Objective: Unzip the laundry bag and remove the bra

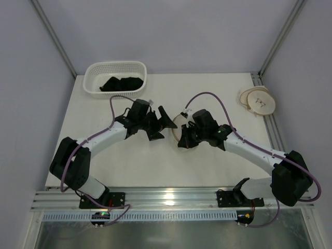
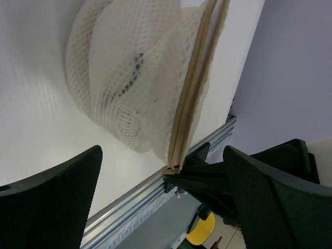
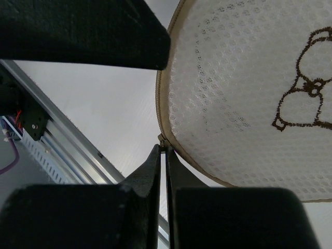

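Observation:
The laundry bag (image 1: 177, 129), a round cream mesh pouch with a tan zip rim, lies mid-table between both grippers. My left gripper (image 1: 162, 125) stands wide open just left of it, holding nothing. In the left wrist view the bag (image 2: 124, 78) and its zip trim (image 2: 192, 98) lie beyond the spread fingers (image 2: 52, 197). My right gripper (image 3: 166, 150) is shut on the zip pull (image 3: 164, 141) at the rim of the bag (image 3: 244, 88), which bears a brown stitched figure. The bra is hidden; only a faint dark dotted line shows through the mesh.
A white lattice basket (image 1: 93, 70) holding black cloth (image 1: 122, 83) stands at the back left. A second round cream pouch (image 1: 258, 100) lies at the table's back right edge. An aluminium rail (image 1: 171, 197) runs along the near edge.

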Available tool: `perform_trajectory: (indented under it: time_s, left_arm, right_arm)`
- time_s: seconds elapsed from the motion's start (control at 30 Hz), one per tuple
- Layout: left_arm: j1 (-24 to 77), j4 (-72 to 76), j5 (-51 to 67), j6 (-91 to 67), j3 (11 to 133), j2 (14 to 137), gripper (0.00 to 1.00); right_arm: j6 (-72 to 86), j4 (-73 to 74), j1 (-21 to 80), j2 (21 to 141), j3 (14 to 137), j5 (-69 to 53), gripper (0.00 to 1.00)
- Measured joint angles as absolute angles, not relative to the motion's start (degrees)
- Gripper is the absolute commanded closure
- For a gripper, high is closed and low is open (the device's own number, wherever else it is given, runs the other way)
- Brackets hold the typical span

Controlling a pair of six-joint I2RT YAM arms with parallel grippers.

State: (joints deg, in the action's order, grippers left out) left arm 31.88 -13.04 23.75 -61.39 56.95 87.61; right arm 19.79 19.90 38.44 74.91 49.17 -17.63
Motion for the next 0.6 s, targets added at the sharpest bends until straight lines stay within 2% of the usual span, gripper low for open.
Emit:
perform_trajectory:
  time_s: [0.13, 0.2, 0.23, 0.27, 0.33, 0.37, 0.43, 0.47, 0.6]
  left_arm:
    - [34.28, -9.52, 22.61, -64.03, 56.97, 88.82, 0.01]
    - [35.48, -8.19, 22.06, -64.95, 56.99, 90.04, 0.1]
    - [36.01, -7.68, 21.87, -65.47, 57.06, 90.74, 0.15]
    - [36.42, -7.2, 21.78, -65.73, 57.14, 91.46, 0.29]
    - [36.97, -6.48, 21.54, -66.06, 57.23, 92.62, 0.47]
    - [37.15, -6.26, 21.41, -66.19, 57.25, 93.01, 0.68]
    - [37.21, -6.24, 20.75, -66.17, 57.23, 93.17, 0.87]
    - [37.21, -6.02, 20.58, -66.0, 57.23, 93.17, 1.0]
    - [37.28, -5.82, 20.03, -65.65, 57.23, 93.14, 1.0]
  right_arm:
    - [19.33, 19.66, 38.52, 74.94, 49.17, -18.9, 0.96]
    - [19.16, 19.66, 38.52, 74.94, 49.17, -19.2, 0.96]
    - [19.14, 19.66, 38.57, 74.94, 49.17, -19.27, 0.96]
    - [19.09, 19.68, 38.61, 74.94, 49.17, -19.29, 0.96]
    - [18.96, 19.68, 38.68, 74.94, 49.17, -19.29, 0.96]
    - [18.9, 19.73, 38.68, 74.91, 49.17, -19.27, 0.96]
    - [18.74, 19.75, 38.68, 74.83, 49.17, -19.22, 0.96]
    - [18.72, 19.75, 38.68, 74.74, 49.17, -19.18, 0.96]
    - [18.52, 19.75, 38.7, 74.26, 49.01, -18.87, 0.96]
